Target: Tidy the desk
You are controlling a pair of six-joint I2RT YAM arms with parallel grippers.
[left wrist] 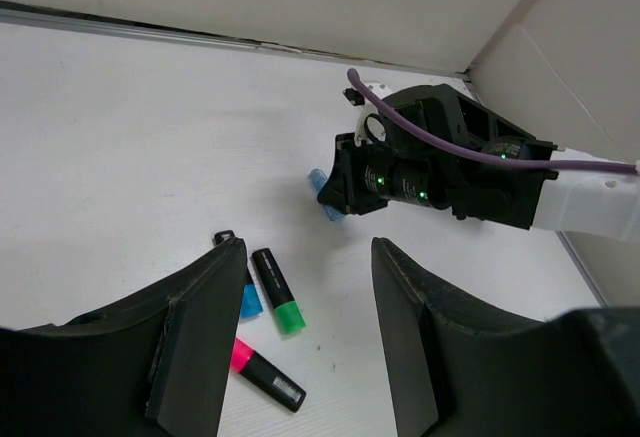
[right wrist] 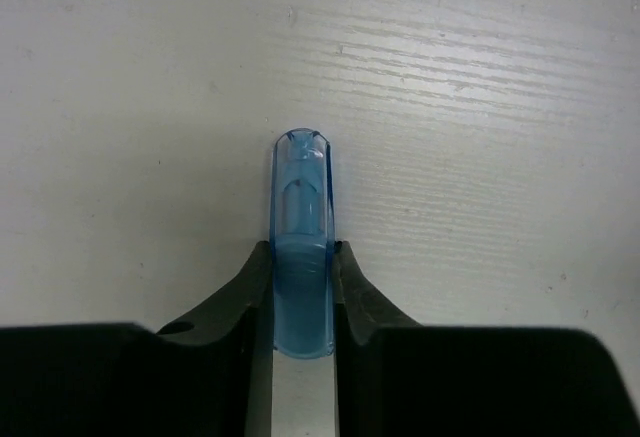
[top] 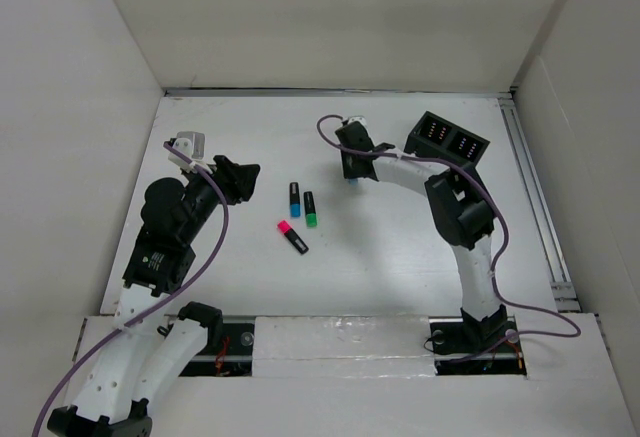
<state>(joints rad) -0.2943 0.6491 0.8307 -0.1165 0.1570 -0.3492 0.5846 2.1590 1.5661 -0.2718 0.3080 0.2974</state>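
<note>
My right gripper (right wrist: 301, 249) is shut on a translucent blue cap (right wrist: 301, 217), whose rounded end sticks out past the fingertips just over the white desk (right wrist: 480, 107). From above, that gripper (top: 350, 173) is at the back middle of the desk (top: 380, 257). A blue highlighter (top: 295, 198), a green one (top: 310, 209) and a pink one (top: 292, 237) lie loose in the middle. My left gripper (left wrist: 308, 247) hangs open above the desk with nothing between its fingers. The green highlighter (left wrist: 278, 292) and the pink one (left wrist: 265, 374) show just to the right of its left finger.
A small black compartmented box (top: 448, 139) stands at the back right, behind the right arm. White panel walls border the desk on the left, back and right. A metal rail (top: 535, 197) runs along the right edge.
</note>
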